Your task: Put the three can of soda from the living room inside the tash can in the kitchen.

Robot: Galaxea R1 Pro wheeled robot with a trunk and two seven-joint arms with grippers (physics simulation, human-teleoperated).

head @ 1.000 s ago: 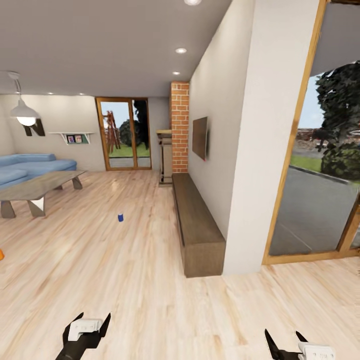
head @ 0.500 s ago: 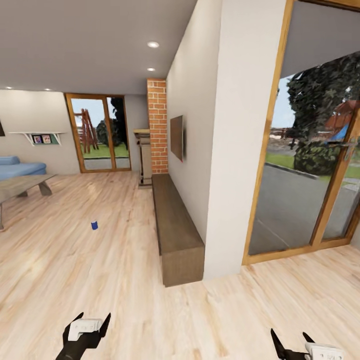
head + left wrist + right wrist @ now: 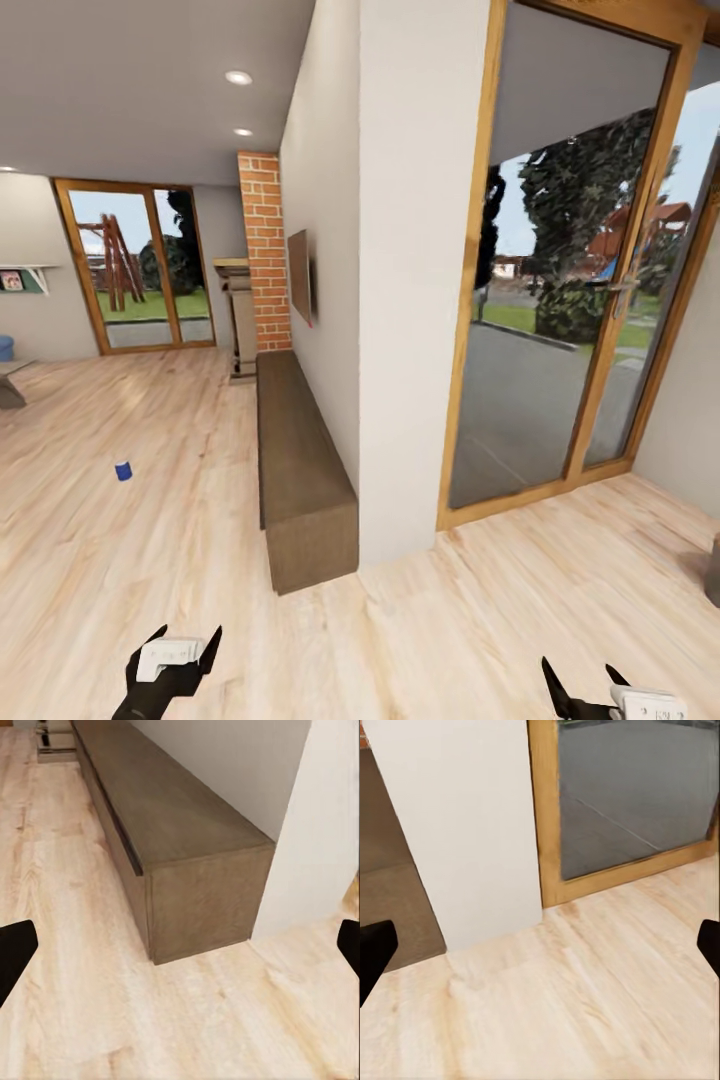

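Facing a white wall end (image 3: pixel 420 300) in the living room, the head view takes in one long low wooden bench (image 3: pixel 300 470) running along the wall, one brick column (image 3: pixel 265 250), and two sets of wood-framed glass doors: one far off at 11 o'clock (image 3: pixel 135 265), one close at 1 o'clock (image 3: pixel 570 300). A single small blue cylinder (image 3: pixel 123 470) stands on the light wood floor (image 3: pixel 150 560) between 11 and 12 o'clock from the left gripper (image 3: pixel 180 640), well apart from it. Two grippers show at 6 o'clock; the left gripper's black fingers are spread apart with nothing between them, and so are those of the right gripper (image 3: pixel 585 685). At the far left edge, a sliver of blue sofa (image 3: pixel 5 348) is visible. A grey object at 4 o'clock, cut by the edge, cannot be identified.
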